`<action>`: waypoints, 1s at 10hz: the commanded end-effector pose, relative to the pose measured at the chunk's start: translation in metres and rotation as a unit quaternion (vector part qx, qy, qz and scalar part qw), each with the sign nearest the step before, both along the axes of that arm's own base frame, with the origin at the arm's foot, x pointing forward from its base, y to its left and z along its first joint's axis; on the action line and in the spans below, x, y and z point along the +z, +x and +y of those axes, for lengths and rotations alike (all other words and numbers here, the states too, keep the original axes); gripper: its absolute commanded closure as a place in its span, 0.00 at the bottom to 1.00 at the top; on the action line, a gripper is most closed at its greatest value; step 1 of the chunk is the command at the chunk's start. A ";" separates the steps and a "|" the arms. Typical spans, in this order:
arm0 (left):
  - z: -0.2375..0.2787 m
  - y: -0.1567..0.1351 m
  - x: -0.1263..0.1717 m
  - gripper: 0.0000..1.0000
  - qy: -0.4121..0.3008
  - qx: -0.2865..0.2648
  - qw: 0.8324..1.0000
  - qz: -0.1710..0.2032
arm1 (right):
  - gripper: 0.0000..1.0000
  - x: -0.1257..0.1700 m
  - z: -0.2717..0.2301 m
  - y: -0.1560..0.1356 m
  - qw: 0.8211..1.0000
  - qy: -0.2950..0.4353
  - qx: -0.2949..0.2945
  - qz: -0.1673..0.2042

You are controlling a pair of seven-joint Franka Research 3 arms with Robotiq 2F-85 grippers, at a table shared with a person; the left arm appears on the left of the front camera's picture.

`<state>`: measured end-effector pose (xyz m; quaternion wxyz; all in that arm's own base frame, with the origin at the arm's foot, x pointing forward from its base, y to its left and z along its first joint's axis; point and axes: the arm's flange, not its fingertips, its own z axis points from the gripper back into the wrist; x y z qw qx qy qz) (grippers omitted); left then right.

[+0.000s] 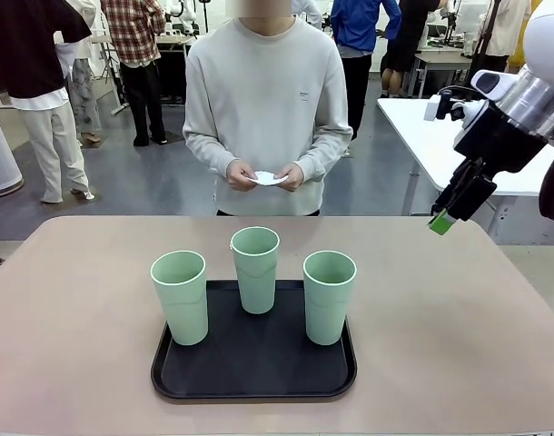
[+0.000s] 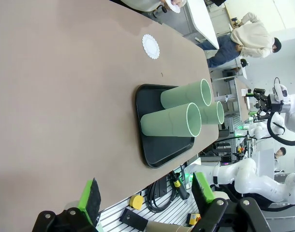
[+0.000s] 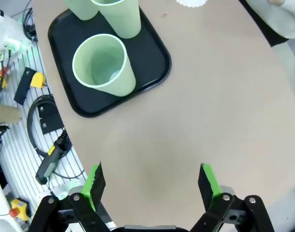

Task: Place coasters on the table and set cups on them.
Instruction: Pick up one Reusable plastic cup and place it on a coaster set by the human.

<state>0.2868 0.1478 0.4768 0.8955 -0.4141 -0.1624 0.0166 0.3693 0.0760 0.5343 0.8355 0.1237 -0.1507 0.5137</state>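
Three cups [image 1: 256,269] were seen upright on the tray [image 1: 254,377], and one coaster [image 2: 150,46] had been laid beyond the tray. The left gripper [image 2: 147,193] and right gripper [image 3: 151,179] were held spread and empty. A cup would best be lifted straight off the tray and centred on the coaster.

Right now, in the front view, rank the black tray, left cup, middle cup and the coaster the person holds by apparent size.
1. black tray.
2. left cup and middle cup: unranked; the middle one looks slightly smaller, probably because it stands farther back.
3. coaster, smallest, though also farthest away.
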 end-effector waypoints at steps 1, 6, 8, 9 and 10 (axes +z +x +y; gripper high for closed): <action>0.000 0.002 -0.001 0.00 -0.008 0.004 1.000 -0.004 | 0.00 -0.001 0.003 -0.001 1.000 -0.002 0.003 0.001; 0.000 0.002 -0.001 0.00 -0.008 0.004 1.000 -0.004 | 0.00 -0.098 -0.011 -0.012 0.946 0.233 0.185 -0.126; 0.000 0.002 -0.001 0.00 -0.008 0.004 1.000 -0.004 | 0.00 -0.124 -0.013 -0.002 0.936 0.270 0.186 -0.131; 0.000 0.002 -0.001 0.00 -0.008 0.004 1.000 -0.004 | 0.00 -0.135 -0.016 0.004 0.935 0.284 0.177 -0.119; 0.000 0.002 -0.001 0.00 -0.008 0.004 1.000 -0.004 | 0.00 -0.144 -0.016 0.007 0.936 0.284 0.179 -0.110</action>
